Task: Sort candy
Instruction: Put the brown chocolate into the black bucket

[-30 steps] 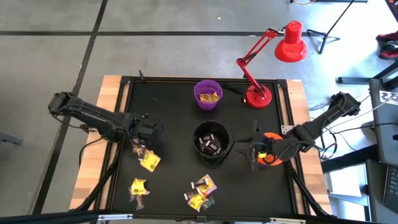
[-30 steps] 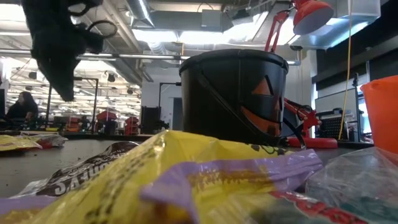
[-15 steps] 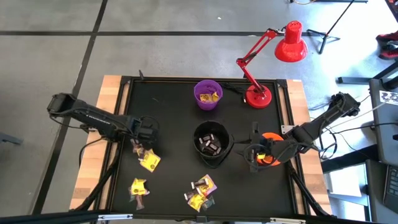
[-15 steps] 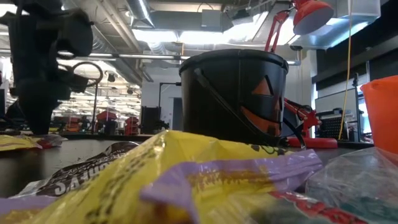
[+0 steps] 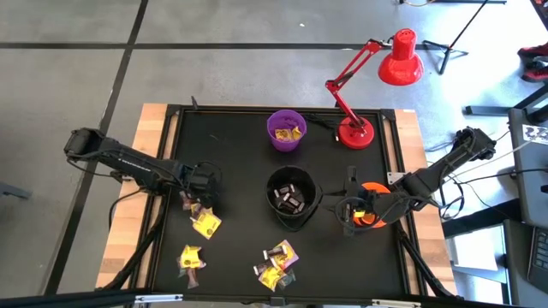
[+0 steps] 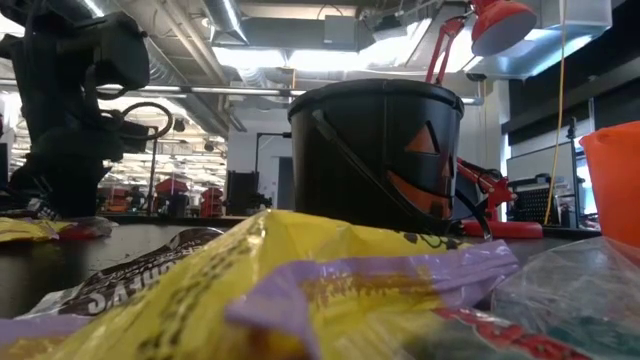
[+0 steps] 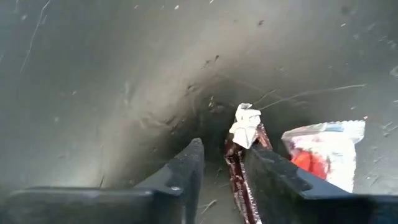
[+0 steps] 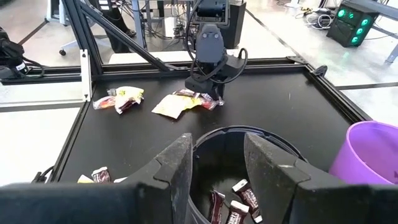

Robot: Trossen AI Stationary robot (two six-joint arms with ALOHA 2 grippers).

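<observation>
A scuffed black mat covers the desk [image 5: 231, 154], wooden edges showing at either side, a concrete floor around it. My left pincer [image 7: 221, 171] is down at about nine o'clock from the black bucket [image 5: 293, 197], its fingers apart and straddling a slim dark brown candy bar [image 7: 239, 171] with a crimped white end, so closing should pinch its narrow sides. Beside it lies a crinkly red-and-white wrapper [image 7: 323, 152]. More candy [image 5: 276, 263], glossy yellow and purple, sits loose near six o'clock. My right pincer [image 5: 358, 214] waits open over the orange bowl [image 5: 377, 190] at three o'clock. The purple bowl [image 5: 286, 130] stands at twelve.
</observation>
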